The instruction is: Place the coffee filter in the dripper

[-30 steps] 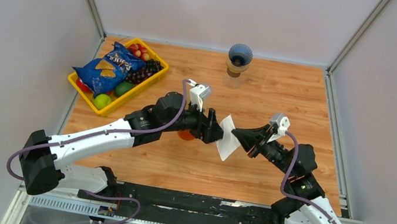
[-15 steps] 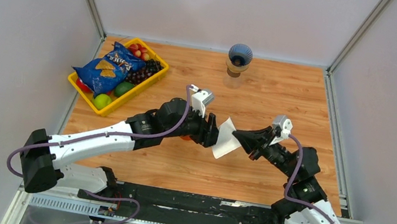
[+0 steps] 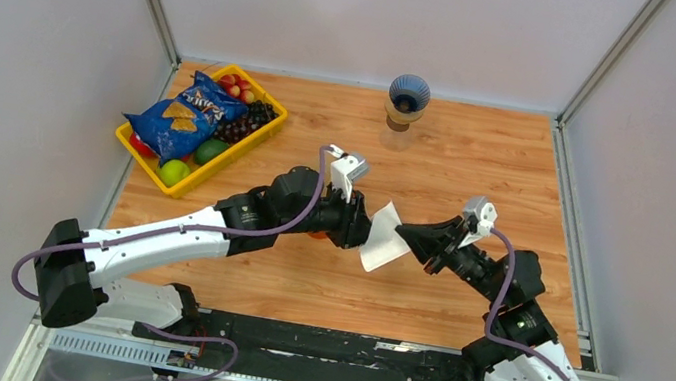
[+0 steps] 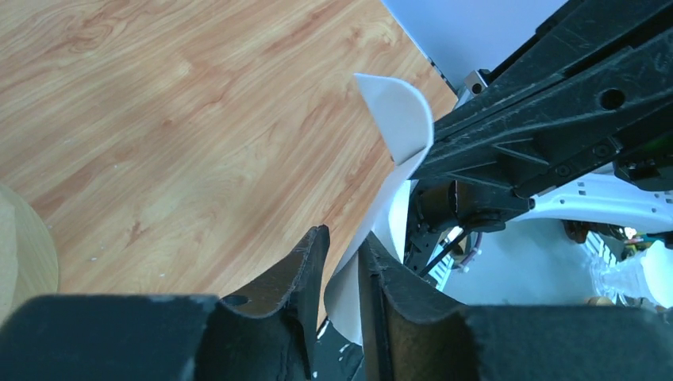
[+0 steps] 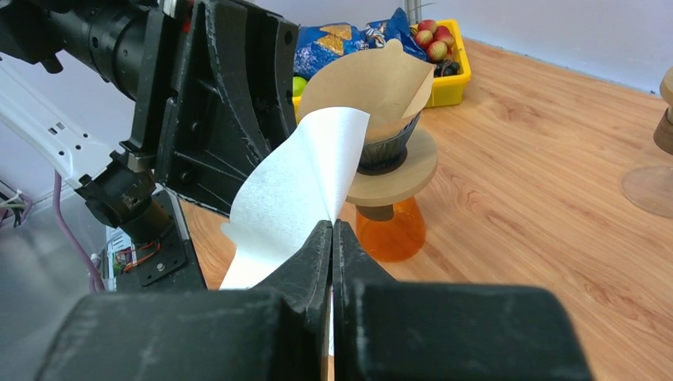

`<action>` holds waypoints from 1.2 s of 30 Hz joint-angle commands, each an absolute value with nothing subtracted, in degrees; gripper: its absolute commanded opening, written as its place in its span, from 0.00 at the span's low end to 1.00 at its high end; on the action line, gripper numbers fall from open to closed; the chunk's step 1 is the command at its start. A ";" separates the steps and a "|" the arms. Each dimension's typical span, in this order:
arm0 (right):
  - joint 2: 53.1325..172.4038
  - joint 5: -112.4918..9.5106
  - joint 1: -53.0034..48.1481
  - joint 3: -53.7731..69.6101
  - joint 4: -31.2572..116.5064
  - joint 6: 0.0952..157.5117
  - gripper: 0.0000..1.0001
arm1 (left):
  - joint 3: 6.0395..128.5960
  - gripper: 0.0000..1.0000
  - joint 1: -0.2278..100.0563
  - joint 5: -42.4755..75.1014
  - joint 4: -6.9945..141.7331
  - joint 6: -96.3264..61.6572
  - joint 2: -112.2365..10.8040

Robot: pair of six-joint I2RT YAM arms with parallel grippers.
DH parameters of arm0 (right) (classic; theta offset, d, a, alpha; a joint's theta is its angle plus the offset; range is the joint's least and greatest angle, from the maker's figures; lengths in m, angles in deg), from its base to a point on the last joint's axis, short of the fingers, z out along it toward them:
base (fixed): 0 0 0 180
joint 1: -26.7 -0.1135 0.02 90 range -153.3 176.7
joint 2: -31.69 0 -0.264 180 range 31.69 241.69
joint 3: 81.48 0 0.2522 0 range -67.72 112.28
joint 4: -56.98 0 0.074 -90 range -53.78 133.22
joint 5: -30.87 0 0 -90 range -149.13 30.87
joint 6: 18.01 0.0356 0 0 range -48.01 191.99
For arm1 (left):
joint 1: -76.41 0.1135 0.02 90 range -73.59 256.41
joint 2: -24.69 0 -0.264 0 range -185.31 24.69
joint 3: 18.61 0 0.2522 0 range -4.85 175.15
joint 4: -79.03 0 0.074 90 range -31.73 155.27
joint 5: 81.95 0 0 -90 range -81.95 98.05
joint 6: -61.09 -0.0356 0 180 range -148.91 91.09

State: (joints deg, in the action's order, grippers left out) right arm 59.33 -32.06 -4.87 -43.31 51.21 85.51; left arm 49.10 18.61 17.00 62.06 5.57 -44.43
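Both claws are on the white coffee filter (image 3: 384, 238), which hangs in the air just right of the orange carafe (image 3: 315, 234), clear of the tabletop (image 3: 480, 161). The right claw (image 3: 406, 231) is fully pinched on the filter's edge, fingers pressed together with paper between them in its wrist view. The left claw (image 3: 364, 227) is nearly closed, with the filter's opposite edge running through a narrow gap between its fingers. I cannot tell from the left wrist view whether it is actually clamping. The filter is curled, partly folded open. On the orange carafe sits a dark dripper (image 5: 385, 151) on a wooden collar, with a brown paper filter (image 5: 369, 83) already in it. A blue ribbed dripper (image 3: 409, 93) stands well beyond the carafe at the far edge. A yellow bin (image 3: 230, 156) with fruit and a chip bag (image 3: 186, 114) is far-left of the carafe.
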 commanded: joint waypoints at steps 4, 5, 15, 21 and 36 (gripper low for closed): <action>59.03 -32.82 -4.90 -41.34 49.95 86.84 0.03 | 51.54 0.10 18.06 21.98 67.82 2.15 -44.51; 59.18 -32.93 -4.91 -41.39 49.91 86.86 0.04 | 51.51 0.03 17.99 23.18 68.12 1.91 -44.62; 60.04 -41.41 -4.90 -39.96 46.91 90.33 0.69 | 53.85 0.00 16.96 11.25 65.97 -0.01 -46.66; 58.91 -54.91 -4.87 -35.93 36.96 95.07 1.00 | 61.57 0.00 15.92 -5.41 55.55 -0.62 -52.27; 66.40 -61.23 -4.90 -28.56 32.41 104.73 1.00 | 69.84 0.00 10.84 -15.38 51.30 -5.34 -60.89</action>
State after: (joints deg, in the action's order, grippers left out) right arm 62.82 -62.71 -4.87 -32.34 32.56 102.25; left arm 66.28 11.95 -13.16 51.92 -2.41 -60.17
